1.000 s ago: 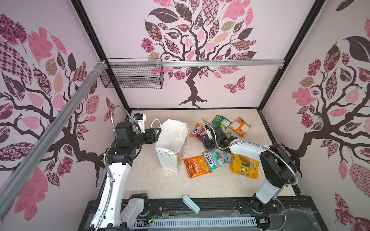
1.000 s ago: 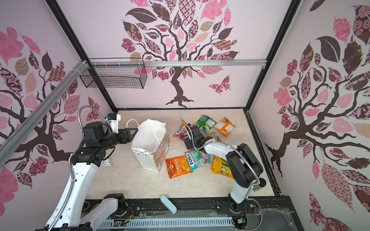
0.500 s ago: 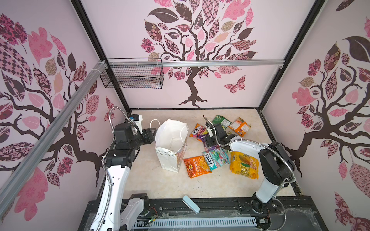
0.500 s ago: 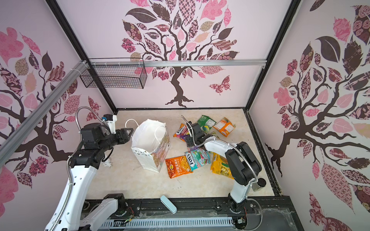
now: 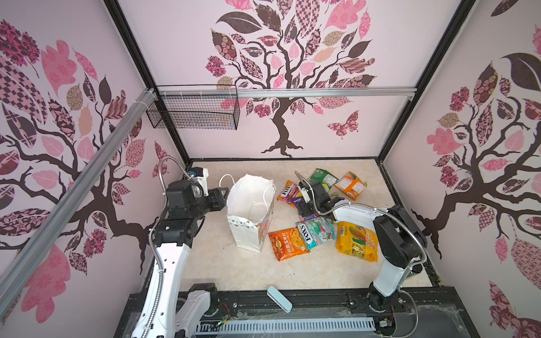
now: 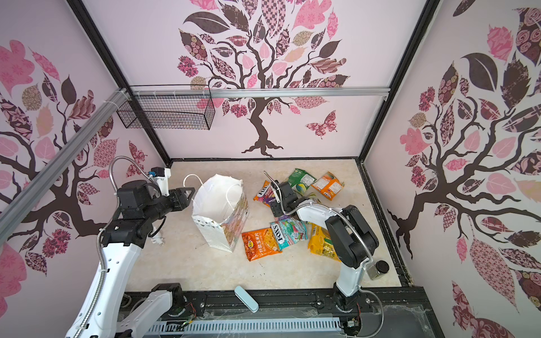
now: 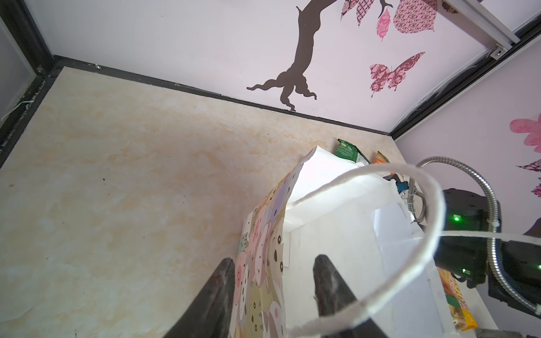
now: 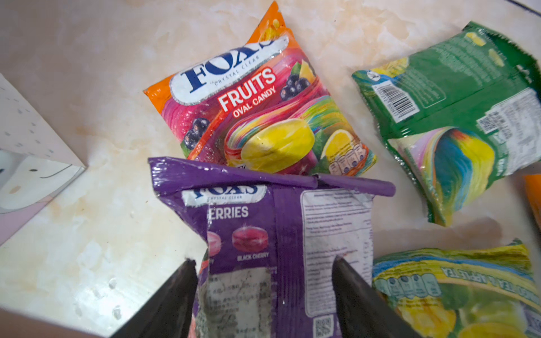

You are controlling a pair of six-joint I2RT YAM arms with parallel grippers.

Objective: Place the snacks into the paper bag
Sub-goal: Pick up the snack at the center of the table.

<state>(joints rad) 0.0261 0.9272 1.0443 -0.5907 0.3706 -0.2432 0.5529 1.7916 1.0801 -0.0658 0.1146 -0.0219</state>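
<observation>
The white paper bag [image 5: 248,204] [image 6: 216,202] stands upright and open. My left gripper [image 5: 224,194] [image 7: 273,262] is open and straddles its near wall [image 7: 263,263], one finger outside and one inside. The cord handle [image 7: 433,210] loops over the inner finger. The snacks lie to the bag's right. My right gripper [image 5: 304,211] [image 8: 263,263] is open around a purple FOXS packet [image 8: 248,216] [image 5: 297,199], its fingers at the packet's two edges. An orange FOXS packet [image 8: 248,111] and a green packet [image 8: 453,102] lie just beyond.
More packets lie around: orange [image 5: 349,185], teal FOXS [image 5: 316,231], orange chips [image 5: 288,244], yellow [image 5: 355,241]. A pale blue bar [image 5: 279,298] sits on the front rail. A black wire basket [image 5: 193,112] hangs on the back wall.
My left gripper has drawn back a little to the left, its jaws still open. My right gripper has shifted a little over the purple packet and narrowed slightly.
</observation>
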